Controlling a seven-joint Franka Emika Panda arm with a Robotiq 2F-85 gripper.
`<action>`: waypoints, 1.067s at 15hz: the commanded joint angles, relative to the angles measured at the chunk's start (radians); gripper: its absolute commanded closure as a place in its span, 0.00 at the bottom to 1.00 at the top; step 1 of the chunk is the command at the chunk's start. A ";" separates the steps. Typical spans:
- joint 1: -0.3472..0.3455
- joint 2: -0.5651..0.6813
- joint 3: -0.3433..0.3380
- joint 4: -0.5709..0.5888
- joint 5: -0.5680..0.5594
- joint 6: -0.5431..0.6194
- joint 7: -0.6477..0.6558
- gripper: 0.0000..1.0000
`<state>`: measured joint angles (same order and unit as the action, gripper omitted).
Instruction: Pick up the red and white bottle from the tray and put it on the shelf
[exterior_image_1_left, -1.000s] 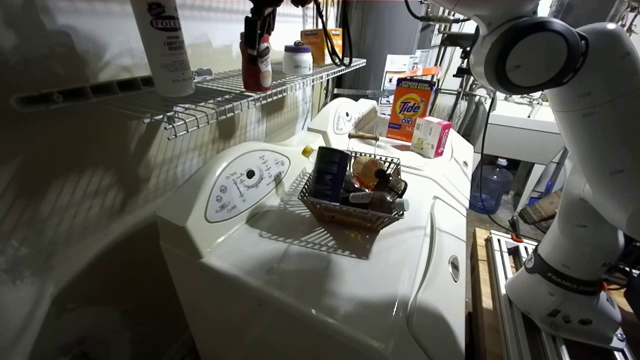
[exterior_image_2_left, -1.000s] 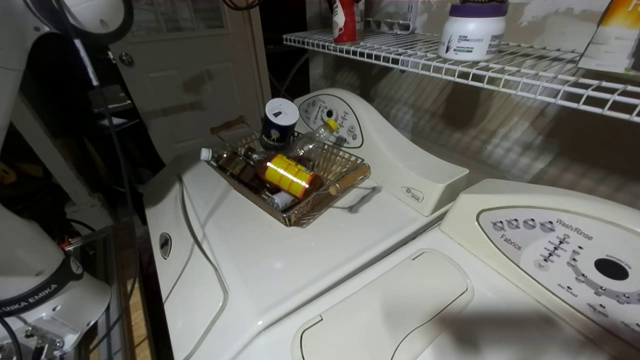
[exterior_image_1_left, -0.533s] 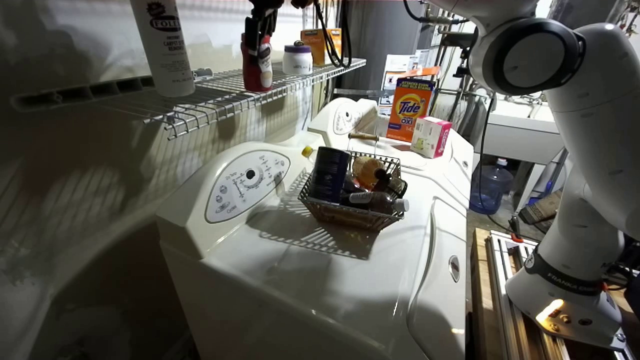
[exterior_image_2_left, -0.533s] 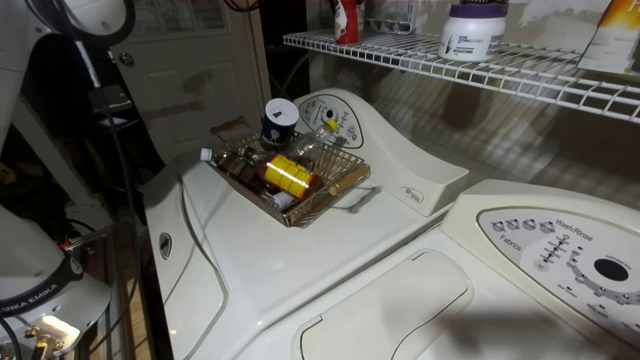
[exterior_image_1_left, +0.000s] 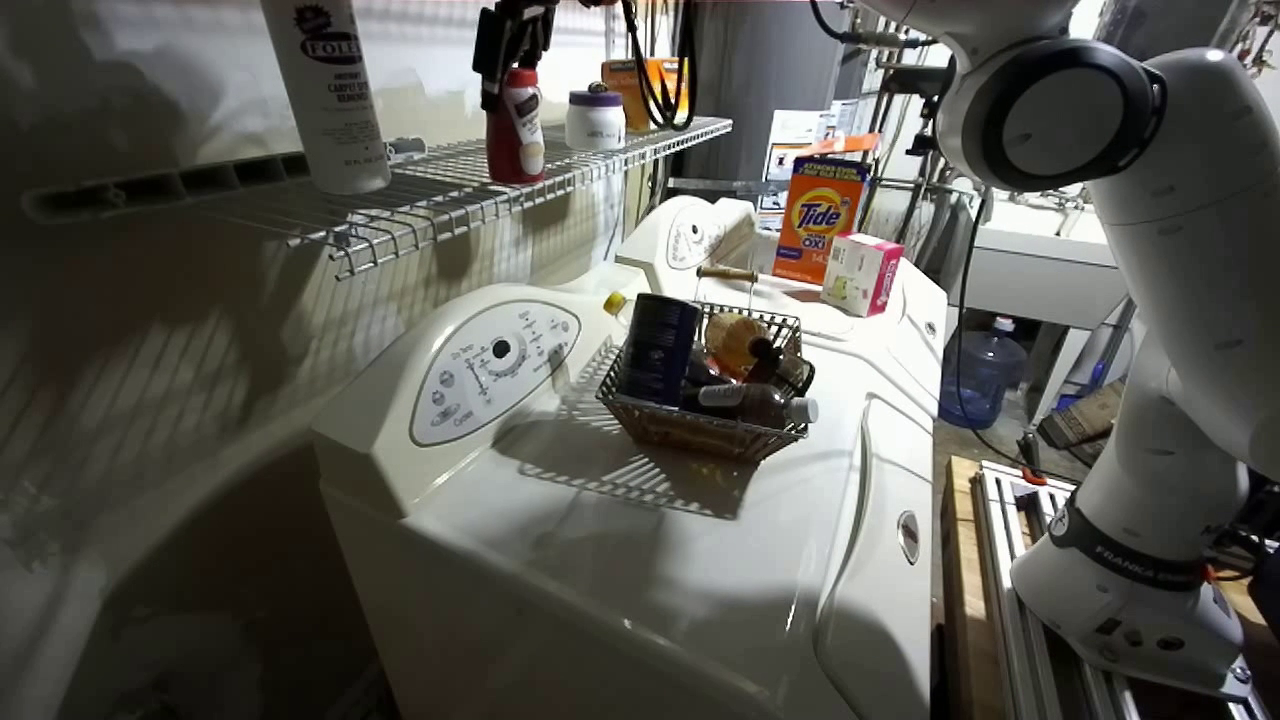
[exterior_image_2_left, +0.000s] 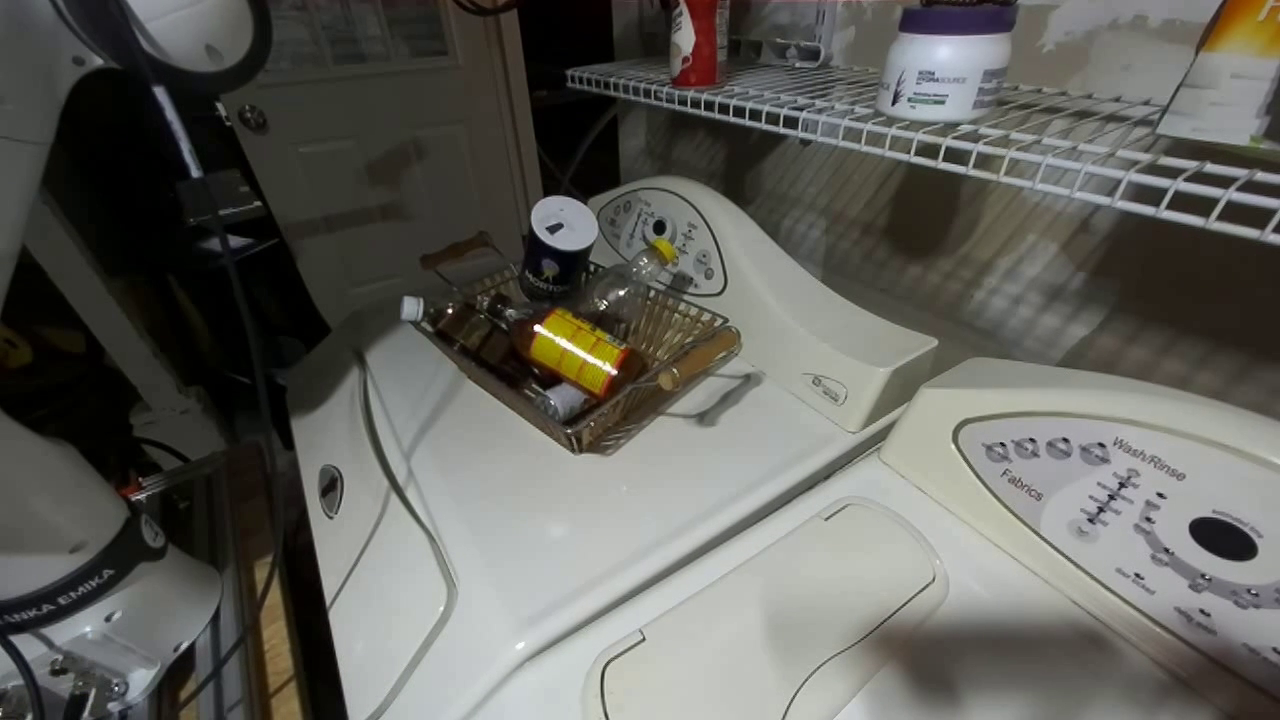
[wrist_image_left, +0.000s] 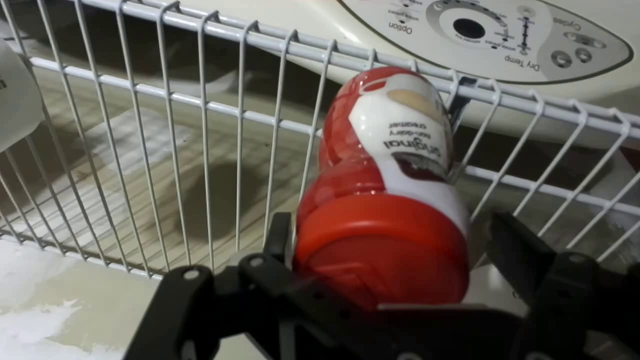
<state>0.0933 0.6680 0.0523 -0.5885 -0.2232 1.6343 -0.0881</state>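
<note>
The red and white bottle stands upright on the white wire shelf. Its lower part shows in an exterior view, and its red cap and white label show in the wrist view. My gripper is open around the top of the bottle. In the wrist view the fingers are spread, with a clear gap between the cap and the right finger; the left finger is close beside the cap, and I cannot tell if it touches. The tray, a wire basket, sits on the dryer.
On the shelf are a tall white bottle, a white jar with a purple lid and an orange carton. The tray holds a dark blue canister and several bottles. A Tide box stands behind.
My gripper's fingers have opened and risen slightly from the bottle's side to its top, so the cap now shows. The bottle stays standing on the shelf with almost no shift.
</note>
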 joint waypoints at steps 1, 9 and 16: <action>-0.028 0.005 0.026 0.021 0.076 0.026 0.067 0.00; -0.032 -0.035 0.006 -0.028 0.098 0.160 0.133 0.00; -0.020 -0.104 -0.016 -0.106 0.066 0.151 0.203 0.00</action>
<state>0.0678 0.6269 0.0473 -0.6058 -0.1441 1.7812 0.0700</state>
